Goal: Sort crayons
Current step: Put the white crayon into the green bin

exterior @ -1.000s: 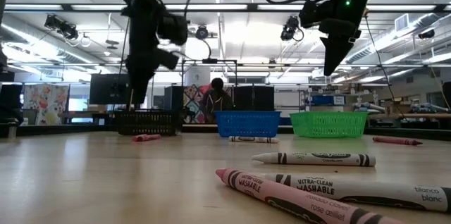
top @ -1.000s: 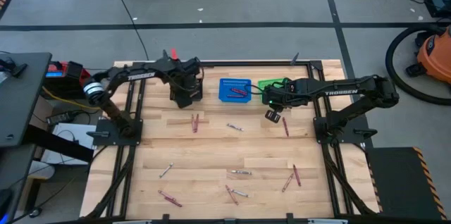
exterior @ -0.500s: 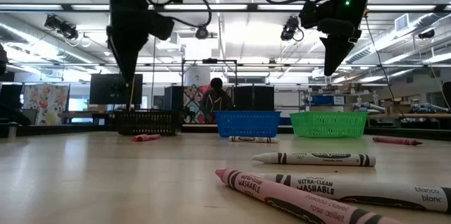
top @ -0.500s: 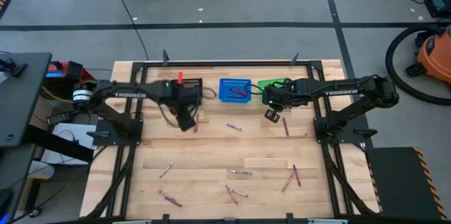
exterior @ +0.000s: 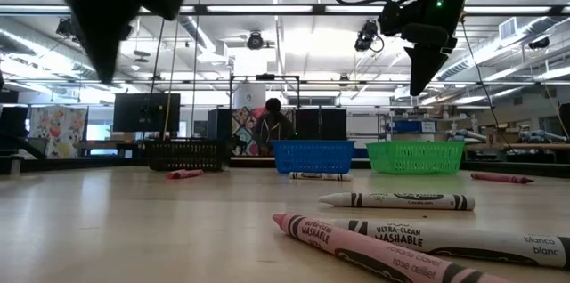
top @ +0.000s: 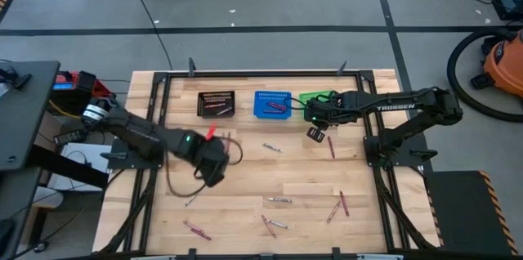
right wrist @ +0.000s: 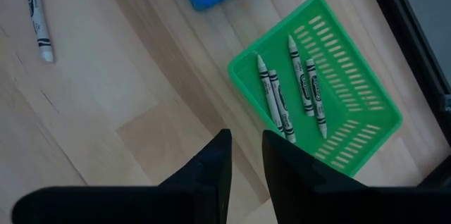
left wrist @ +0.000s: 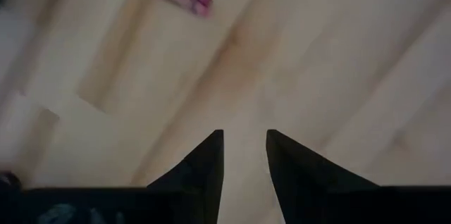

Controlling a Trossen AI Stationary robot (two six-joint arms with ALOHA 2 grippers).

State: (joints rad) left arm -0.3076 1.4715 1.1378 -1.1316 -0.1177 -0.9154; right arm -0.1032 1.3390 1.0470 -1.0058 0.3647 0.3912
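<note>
Many crayons (top: 277,200) lie all over the wooden table (top: 245,186), mostly toward six o'clock, and a few sit in the baskets at twelve o'clock. The black basket (top: 216,103) holds pink ones, the blue basket (top: 273,104) holds red ones, and the green basket (right wrist: 331,90) holds four pale ones.

The left gripper (top: 211,172) hangs over bare wood near the middle, toward nine o'clock. Its fingers stand a little apart with nothing between them. I think it is reaching for its next crayon. A pale crayon (top: 192,198) lies just past it, toward seven o'clock. The gripper needs to come down over one stick and line its fingers up across it.

The right gripper (top: 315,134) waits near the green basket, toward two o'clock, with a small gap and nothing in it.

A person (exterior: 272,127) sits far back in the big, bright room.
</note>
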